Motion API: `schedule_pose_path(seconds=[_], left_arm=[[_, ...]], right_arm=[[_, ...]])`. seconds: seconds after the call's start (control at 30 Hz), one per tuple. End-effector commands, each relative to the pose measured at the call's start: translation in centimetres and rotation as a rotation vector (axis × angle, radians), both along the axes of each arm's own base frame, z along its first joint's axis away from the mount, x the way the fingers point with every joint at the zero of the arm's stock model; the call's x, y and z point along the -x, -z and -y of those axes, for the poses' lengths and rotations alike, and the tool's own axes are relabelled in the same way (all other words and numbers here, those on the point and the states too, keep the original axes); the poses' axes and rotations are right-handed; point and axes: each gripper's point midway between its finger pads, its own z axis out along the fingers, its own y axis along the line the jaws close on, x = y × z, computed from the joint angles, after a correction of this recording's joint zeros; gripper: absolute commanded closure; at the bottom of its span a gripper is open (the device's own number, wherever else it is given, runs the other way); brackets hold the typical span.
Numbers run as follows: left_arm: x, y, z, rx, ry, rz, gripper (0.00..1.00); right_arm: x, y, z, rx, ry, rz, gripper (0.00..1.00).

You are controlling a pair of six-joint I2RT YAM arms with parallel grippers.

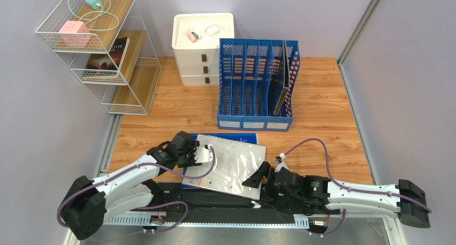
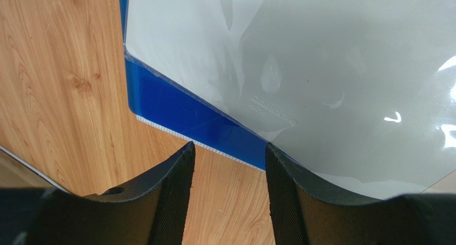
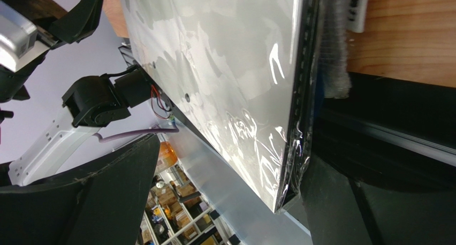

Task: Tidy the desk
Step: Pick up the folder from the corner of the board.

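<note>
The desk (image 1: pixel 321 143) is a light wooden top. Near its front edge, a flat grey item in shiny plastic wrap (image 1: pixel 235 162) lies on a blue folder (image 1: pixel 227 138). My left gripper (image 1: pixel 202 155) is at the item's left edge. It is open, with only bare wood (image 2: pixel 53 95) between its fingers, and the folder (image 2: pixel 176 106) and the wrapped item (image 2: pixel 321 68) lie just beyond the tips. My right gripper (image 1: pixel 258 175) stands wide open around the item's near right corner (image 3: pixel 283 191), one finger on each side, and is not closed on it.
A blue slotted file rack (image 1: pixel 257 84) stands mid-desk with a book (image 1: pixel 283 84) in its right slot. Behind it is a white drawer unit (image 1: pixel 200 41). A white wire shelf (image 1: pixel 101 47) holds small things at the back left. The arms' black base rail (image 1: pixel 214 199) runs along the near edge.
</note>
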Motion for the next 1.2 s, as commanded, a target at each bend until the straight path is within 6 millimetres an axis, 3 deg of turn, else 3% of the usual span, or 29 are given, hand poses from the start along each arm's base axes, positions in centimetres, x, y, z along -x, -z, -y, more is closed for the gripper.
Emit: schedule_pose_path(seconds=[0.0, 0.17, 0.47, 0.6, 0.73, 0.93, 1.17], left_arm=[[-0.3, 0.1, 1.7, 0.055, 0.032, 0.003, 0.43], [-0.4, -0.2, 2.1, 0.065, 0.025, -0.009, 0.43], [-0.3, -0.4, 2.3, 0.077, 0.024, -0.006, 0.43], [-0.2, -0.6, 2.4, 0.089, 0.026, -0.002, 0.43], [-0.1, -0.8, 2.5, 0.095, 0.026, 0.001, 0.43], [0.2, -1.3, 2.9, 0.12, 0.033, -0.001, 0.43], [0.4, -1.6, 3.2, 0.136, 0.034, -0.004, 0.43]], right_arm=[[-2.1, -5.2, -2.3, -0.189, 0.088, 0.108, 0.0], [-1.9, -8.2, -3.1, -0.224, 0.07, 0.155, 0.02], [-2.4, -10.7, -3.1, -0.222, 0.075, 0.216, 0.05], [-3.2, -11.0, -3.1, -0.238, 0.113, 0.247, 0.06], [-4.0, -10.0, -3.2, -0.212, 0.145, 0.274, 0.1], [-5.0, -9.0, -3.1, -0.116, 0.165, 0.319, 0.23], [-5.3, -9.8, -3.4, -0.111, 0.17, 0.344, 0.38]])
